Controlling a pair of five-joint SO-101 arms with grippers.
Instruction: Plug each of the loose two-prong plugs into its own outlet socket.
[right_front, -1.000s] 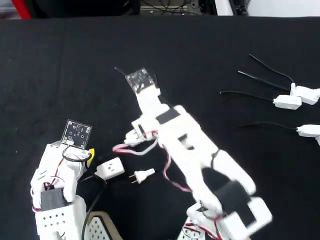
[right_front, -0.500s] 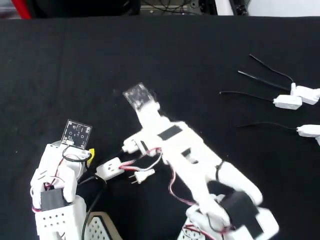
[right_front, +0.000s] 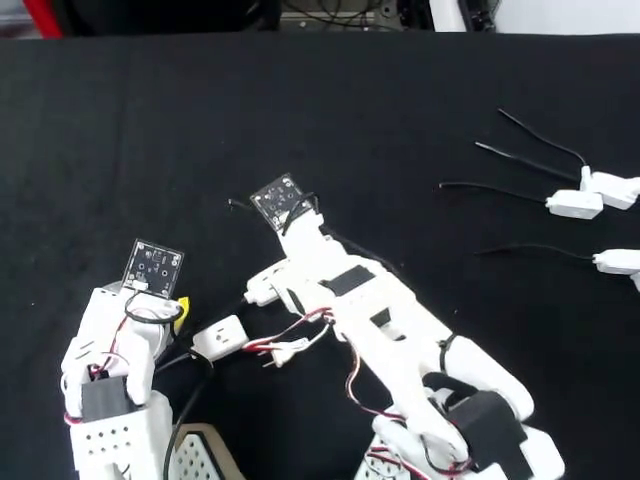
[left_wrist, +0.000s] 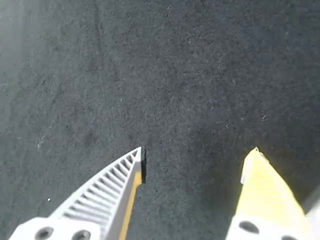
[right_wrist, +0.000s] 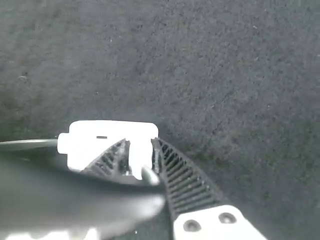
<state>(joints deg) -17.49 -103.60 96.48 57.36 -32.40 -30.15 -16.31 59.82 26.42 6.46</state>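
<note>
My right gripper (right_wrist: 139, 143) has its fingers nearly together on a white corded piece (right_wrist: 107, 137). I cannot tell whether that piece is a plug or a socket. Its black cord (right_wrist: 30, 145) leaves sideways, and a dark blurred cord crosses close to the camera. From above, the right gripper (right_front: 262, 290) hangs just behind a white outlet socket (right_front: 222, 338) and a loose two-prong plug (right_front: 287, 351), both lying on the cloth. My left gripper (left_wrist: 198, 150) stands open over bare black cloth, one finger white, one yellow (left_wrist: 262, 185).
Several more white plug and socket pieces with black cords (right_front: 575, 205) (right_front: 615, 262) lie at the far right edge. The left arm (right_front: 110, 360) sits at the front left. Red wires (right_front: 300, 330) dangle from the right arm over the loose plug.
The right arm has come down and toward the front, bringing its gripper and the white piece closer to the socket. The left arm has kept still.
</note>
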